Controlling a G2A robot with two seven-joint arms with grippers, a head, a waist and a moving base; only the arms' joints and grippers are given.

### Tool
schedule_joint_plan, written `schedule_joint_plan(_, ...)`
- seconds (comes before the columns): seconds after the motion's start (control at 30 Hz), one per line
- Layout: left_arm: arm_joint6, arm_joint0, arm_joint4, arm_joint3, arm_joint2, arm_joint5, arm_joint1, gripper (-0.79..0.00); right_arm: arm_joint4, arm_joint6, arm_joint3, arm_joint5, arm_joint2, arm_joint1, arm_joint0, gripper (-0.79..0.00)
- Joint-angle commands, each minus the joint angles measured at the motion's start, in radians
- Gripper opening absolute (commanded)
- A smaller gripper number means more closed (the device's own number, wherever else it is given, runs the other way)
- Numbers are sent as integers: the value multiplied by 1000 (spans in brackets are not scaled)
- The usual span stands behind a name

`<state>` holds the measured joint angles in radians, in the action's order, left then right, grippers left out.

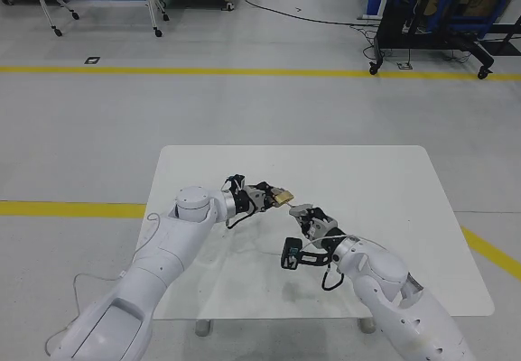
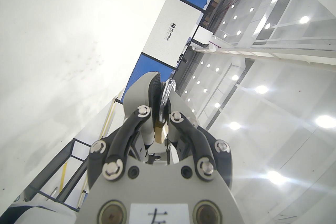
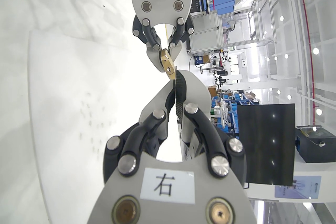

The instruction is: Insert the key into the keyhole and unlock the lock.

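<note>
White rounded-corner tabletop [image 1: 395, 180] stands on a grey floor crossed by yellow tape lines [image 1: 242, 70], with a wheeled black frame [image 1: 432, 41] at the far side. Above the table's middle, the left gripper [image 1: 272, 193] is clenched on a small brass padlock [image 1: 283, 195], held clear of the surface with its keyhole facing the right gripper [image 1: 298, 212]. That gripper's jaws are pressed together on a thin metal key [image 3: 176, 69], whose tip sits at the padlock's edge.

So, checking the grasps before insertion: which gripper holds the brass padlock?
The left gripper: it clamps the padlock, while the right gripper pinches the thin key.
</note>
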<state>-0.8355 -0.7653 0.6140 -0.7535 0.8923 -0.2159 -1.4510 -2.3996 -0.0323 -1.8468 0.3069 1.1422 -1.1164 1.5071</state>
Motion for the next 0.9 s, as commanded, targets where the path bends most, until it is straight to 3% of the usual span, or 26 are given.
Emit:
schedule_joint_plan(0.0,13,-9,-1,-11,0,3,0,-785,0,0,0,0,0,0,0,-785)
schedule_joint_plan(0.07,36,-22,-12,-32,4,7,2,-785,-10,13,6,-13,6,0,-2,-785)
schedule_joint_plan(0.27,72,-49,-39,-82,26,53,11,-785,-307,167,11,-124,-79,-7,6,-785)
schedule_joint_plan(0.47,107,-73,-51,-120,50,104,17,-785,-520,209,53,-247,-162,-16,5,-785)
schedule_joint_plan(0.87,112,-89,-85,-151,63,101,22,-785,-590,280,91,-224,-209,-42,-38,-785)
